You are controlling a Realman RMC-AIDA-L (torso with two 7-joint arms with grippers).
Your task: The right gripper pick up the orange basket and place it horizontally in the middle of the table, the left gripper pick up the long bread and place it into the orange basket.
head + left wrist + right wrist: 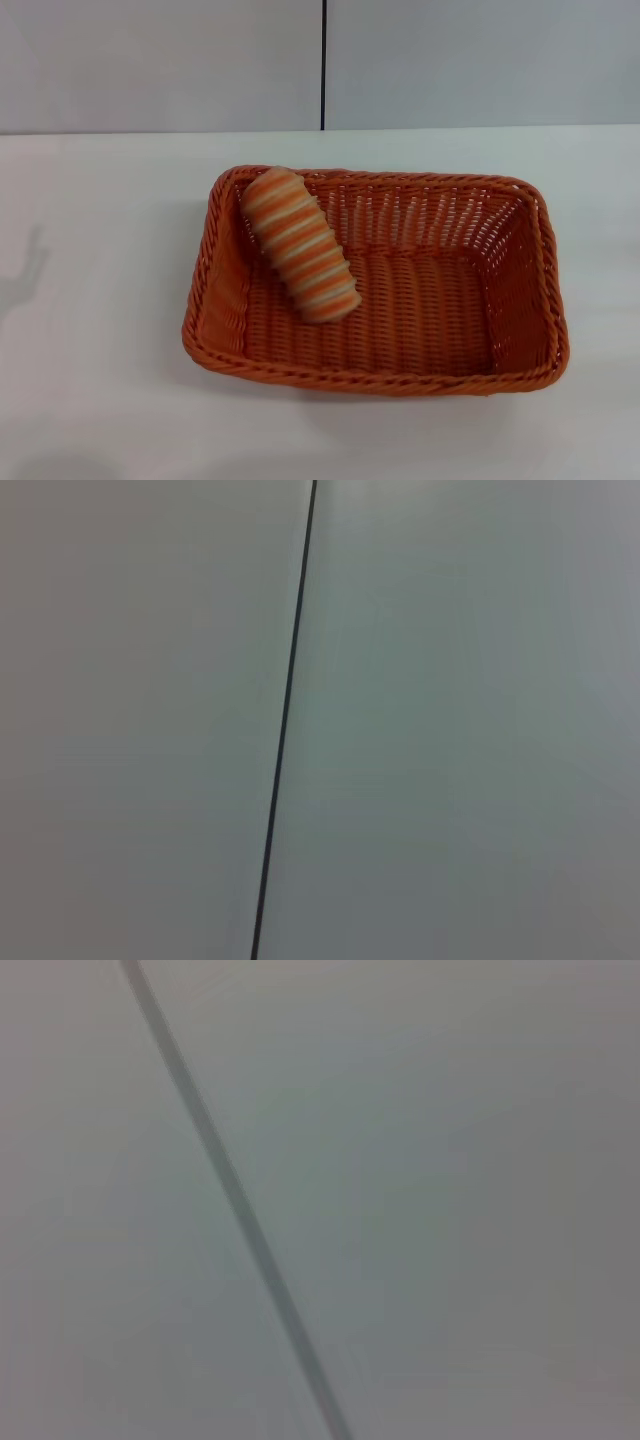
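Note:
The orange basket (pixel 420 375) lies with its long side across the middle of the white table (pixel 90 300) in the head view. The long bread (pixel 300 245), striped orange and cream, rests inside it, its far end leaning on the far left rim and its near end down on the basket floor. Neither gripper shows in any view. Both wrist views hold only a grey wall panel with a dark seam (pixel 285 720).
A grey wall with a vertical dark seam (pixel 324 65) rises behind the table's far edge. White tabletop extends on all sides of the basket. A faint shadow (pixel 25 270) falls on the table at the far left.

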